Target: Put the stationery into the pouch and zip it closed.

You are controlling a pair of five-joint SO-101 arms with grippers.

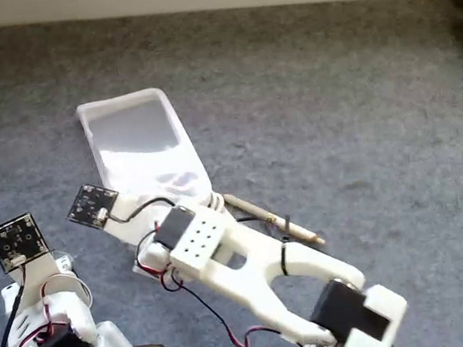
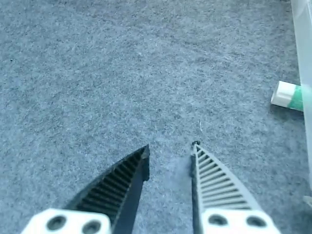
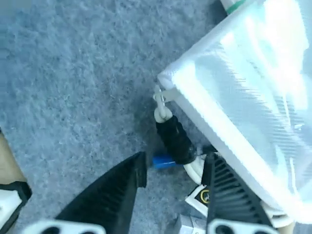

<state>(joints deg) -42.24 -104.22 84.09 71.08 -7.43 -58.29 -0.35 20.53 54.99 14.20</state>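
Seen from above on the grey, carpet-like desk (image 1: 355,84): a translucent white pouch (image 1: 140,142), flat, with the right arm (image 1: 250,263) stretched across to its near end. Just beside that arm, a slim beige pen (image 1: 272,219), flat on the desk and outside the pouch.

From the right wrist: right hand (image 3: 176,163) parted fairly wide, gripping nothing. Between its spread jaws, at the pouch's corner, a black cylindrical item (image 3: 173,139) with a white end close against the metal zipper pull (image 3: 163,96). Just beside it, a small blue piece (image 3: 163,162) and some white cords (image 3: 194,169). Cannot tell whether either jaw touches the black item. Close by, to one side of the hand, the pouch's shiny wall.

From the left wrist: left hand (image 2: 170,146) parted too, with nothing between its fingers, above bare desk. Well apart from it, a white-and-green stick (image 2: 287,95), green end right at the pouch's edge. Cannot tell whether that end sits inside the pouch or merely against it.
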